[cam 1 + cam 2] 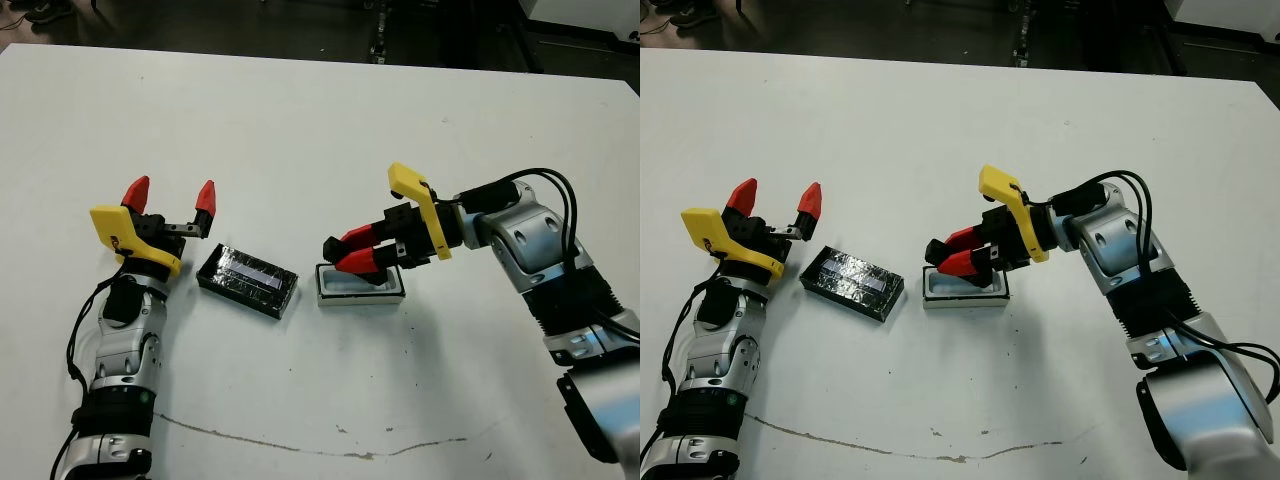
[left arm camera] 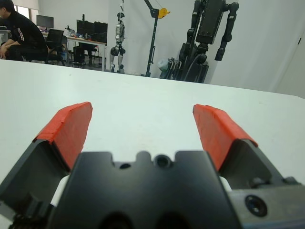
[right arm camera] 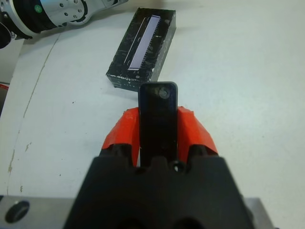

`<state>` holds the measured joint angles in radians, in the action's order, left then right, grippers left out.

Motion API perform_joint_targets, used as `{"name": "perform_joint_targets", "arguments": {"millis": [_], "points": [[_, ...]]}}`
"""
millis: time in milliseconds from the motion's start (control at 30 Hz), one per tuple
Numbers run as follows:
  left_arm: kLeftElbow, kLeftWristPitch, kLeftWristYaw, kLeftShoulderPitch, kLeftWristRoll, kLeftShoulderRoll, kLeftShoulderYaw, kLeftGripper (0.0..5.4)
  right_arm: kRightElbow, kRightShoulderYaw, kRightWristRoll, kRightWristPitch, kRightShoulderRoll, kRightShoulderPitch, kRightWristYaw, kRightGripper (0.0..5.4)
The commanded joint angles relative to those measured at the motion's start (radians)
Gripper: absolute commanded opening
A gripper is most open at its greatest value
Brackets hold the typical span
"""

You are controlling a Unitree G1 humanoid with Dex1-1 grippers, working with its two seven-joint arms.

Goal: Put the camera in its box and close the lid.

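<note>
Here the right gripper is clamped on the camera: in the right wrist view the two red fingers press against the camera's two long sides with no gap showing, and the black bar stands out past the fingertips with a small round lens at its far end. Seen from the head, the right gripper lies low and nearly level over the box, its fingertips and the camera's end near the box's left end. The camera hangs over the box's white inside; whether it touches the box cannot be told, since the fingers hide that spot. The box sits flat on the white table, open side up, its rim showing around the pale lining. The lid lies just left of the box, flat and turned at a slight angle to it, its silvery strip facing up; a narrow strip of bare table parts the two. The left gripper stands left of the lid, close to its far left corner but apart from it, fingers pointing up and away from the robot. Its red fingers are spread wide with nothing between them, and the left wrist view shows only bare table through the gap. Far beyond the table a person sits at a desk.
</note>
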<state>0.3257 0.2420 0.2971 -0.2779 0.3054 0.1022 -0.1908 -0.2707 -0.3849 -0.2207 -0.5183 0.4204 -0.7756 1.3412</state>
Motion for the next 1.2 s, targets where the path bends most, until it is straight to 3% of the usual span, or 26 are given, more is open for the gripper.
{"name": "perform_joint_targets", "arguments": {"millis": [33, 733, 1200], "points": [[0.014, 0.002, 0.003, 0.019, -0.001, -0.006, -0.002, 5.40, 0.001, -0.006, 0.012, 0.013, 0.012, 0.015, 0.005, 1.66], [0.006, 0.005, 0.004, 0.028, -0.004, -0.008, 0.001, 5.40, 0.002, -0.013, 0.040, 0.046, 0.032, 0.043, 0.024, 1.66], [-0.018, 0.003, 0.000, 0.039, -0.004, -0.013, 0.001, 5.40, -0.035, -0.025, 0.082, 0.105, 0.044, 0.053, 0.031, 1.66]]}}
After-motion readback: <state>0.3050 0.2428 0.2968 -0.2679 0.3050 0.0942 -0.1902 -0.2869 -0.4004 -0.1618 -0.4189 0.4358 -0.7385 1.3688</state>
